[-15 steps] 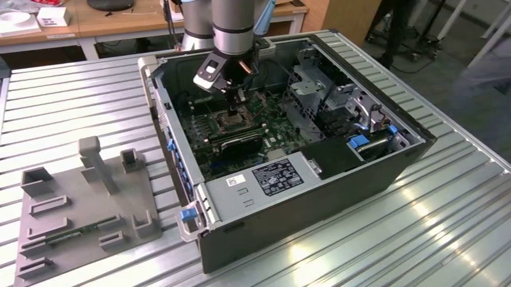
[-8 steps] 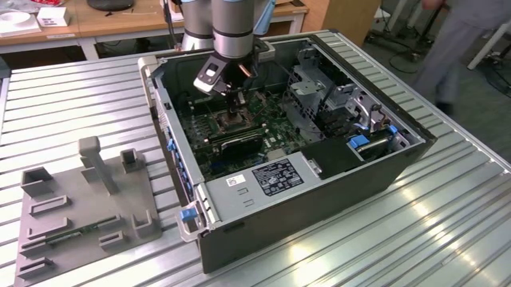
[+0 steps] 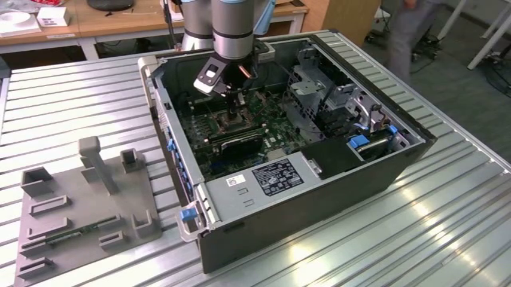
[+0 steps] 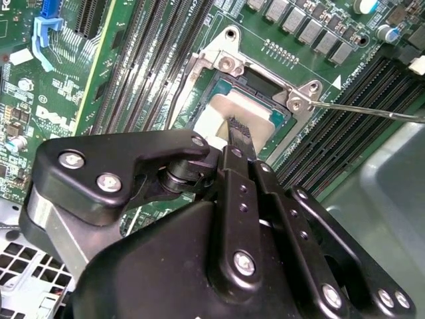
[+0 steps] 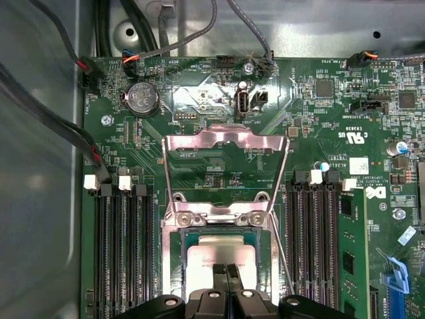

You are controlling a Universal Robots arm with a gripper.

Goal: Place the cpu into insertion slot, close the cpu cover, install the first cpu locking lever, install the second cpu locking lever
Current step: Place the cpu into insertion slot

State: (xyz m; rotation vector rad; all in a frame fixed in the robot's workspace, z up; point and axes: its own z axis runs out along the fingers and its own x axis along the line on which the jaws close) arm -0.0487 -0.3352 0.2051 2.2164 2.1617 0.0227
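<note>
Chip: the chip (image 5: pixel 219 251) lies flat in its socket (image 5: pixel 167 259) on the green board (image 5: pixel 199 100), pale metal top upward. It sits between two banks of memory slots (image 5: pixel 123 246). I see it in both wrist views.
Claw: the claw (image 5: pixel 226 274) stands over the middle of the chip. Its two fingers (image 4: pixel 238 133) are brought together tip to tip, narrow, gripping nothing. I cannot tell whether the tips rest on the chip's top or stop just above it.
Cover: the cover (image 5: pixel 226 138), a thin metal frame with an open centre, is swung back from the socket and leaves the chip bare.
Lever: one thin wire lever (image 4: pixel 372 109) stands out free beside the socket, unlatched.
Arm: the arm (image 3: pixel 231 30) reaches straight down into the open computer case (image 3: pixel 319 197).
Case: it lies on its side, open face up, about the middle of the ribbed metal tabletop (image 3: pixel 447 239).
Tray: a grey tray (image 3: pixel 80 203) of holders lies just beside the case, toward the tabletop's edge on the exterior view's left.
</note>
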